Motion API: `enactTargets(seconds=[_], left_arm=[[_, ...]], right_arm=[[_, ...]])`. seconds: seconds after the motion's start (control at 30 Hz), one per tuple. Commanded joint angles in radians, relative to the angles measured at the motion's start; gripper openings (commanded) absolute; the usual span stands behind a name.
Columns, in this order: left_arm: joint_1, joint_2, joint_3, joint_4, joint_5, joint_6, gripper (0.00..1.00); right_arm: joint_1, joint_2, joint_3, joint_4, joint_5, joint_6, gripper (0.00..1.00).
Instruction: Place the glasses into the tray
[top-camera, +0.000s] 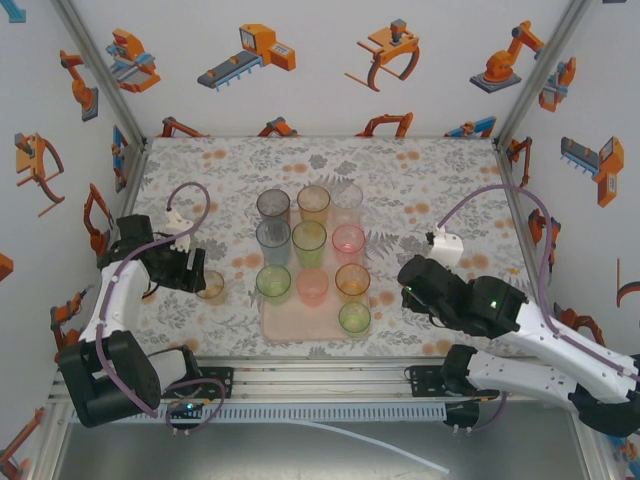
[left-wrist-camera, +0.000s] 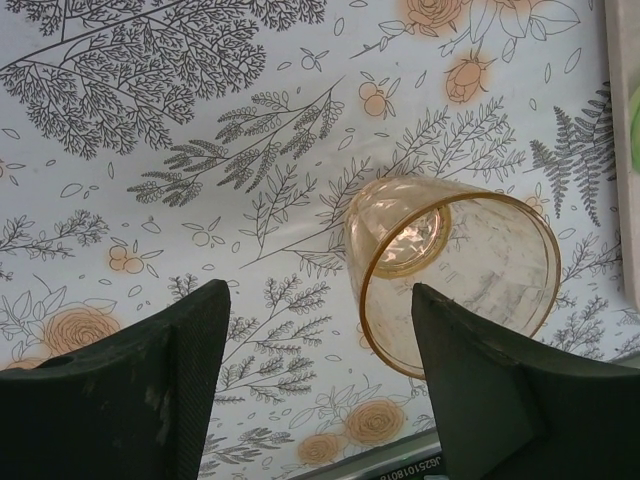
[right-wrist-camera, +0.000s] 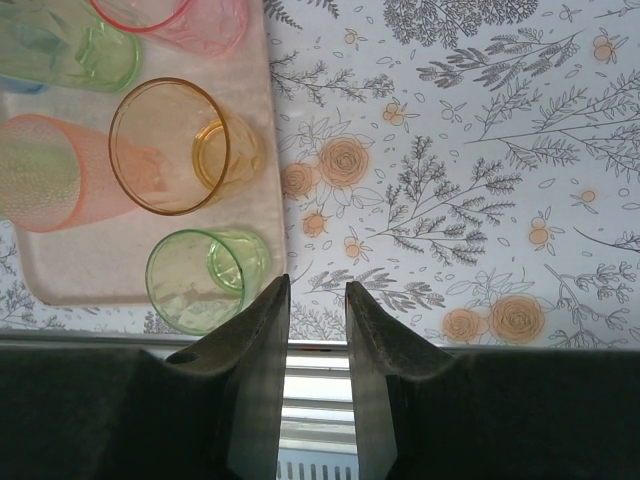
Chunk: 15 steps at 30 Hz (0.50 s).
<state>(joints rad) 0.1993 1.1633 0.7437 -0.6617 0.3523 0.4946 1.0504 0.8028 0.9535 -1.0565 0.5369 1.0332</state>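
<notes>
1. The left gripper (top-camera: 196, 274) hangs low over the flowered tablecloth (top-camera: 440, 170). Its matte black fingers (left-wrist-camera: 150, 400) are spread wide and grasp nothing.
2. Just ahead of it a lone amber tumbler (top-camera: 210, 287) stands upright on the cloth, left of the tray and apart from it. The left wrist view shows its thin, see-through wall (left-wrist-camera: 450, 270), with one finger covering part of the rim.
3. In the middle lies the tray (top-camera: 285, 322), pale pink, flat, low-rimmed and round-cornered. Ten translucent tumblers (top-camera: 308, 240) stand in it: grey, orange, clear, green, pink and amber.
4. The right wrist view shows the near corner of the tray (right-wrist-camera: 90, 270), with a green tumbler (right-wrist-camera: 205, 280) beside the rim.
5. The right gripper (top-camera: 407, 280) sits right of the tray. Its fingers (right-wrist-camera: 255, 340) are drawn nearly together, a narrow slit between them, clasping nothing.
</notes>
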Motion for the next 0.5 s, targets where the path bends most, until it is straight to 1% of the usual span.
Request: enactTargets(seconds=[0.0,0.13,0.47], left_arm=[[0.002,0.009,0.005,-0.002,0.039,0.054,0.67],[-0.006,0.019,0.005,-0.006,0.044,0.07,0.67],[-0.034,0.048,0.015,0.0,0.021,0.064,0.57]], right_arm=[[-0.005,0.007,-0.013,0.022,0.008,0.023,0.31],[-0.007,0.013,-0.01,0.027,0.006,0.021,0.31],[-0.007,0.011,-0.013,0.03,0.003,0.022,0.31]])
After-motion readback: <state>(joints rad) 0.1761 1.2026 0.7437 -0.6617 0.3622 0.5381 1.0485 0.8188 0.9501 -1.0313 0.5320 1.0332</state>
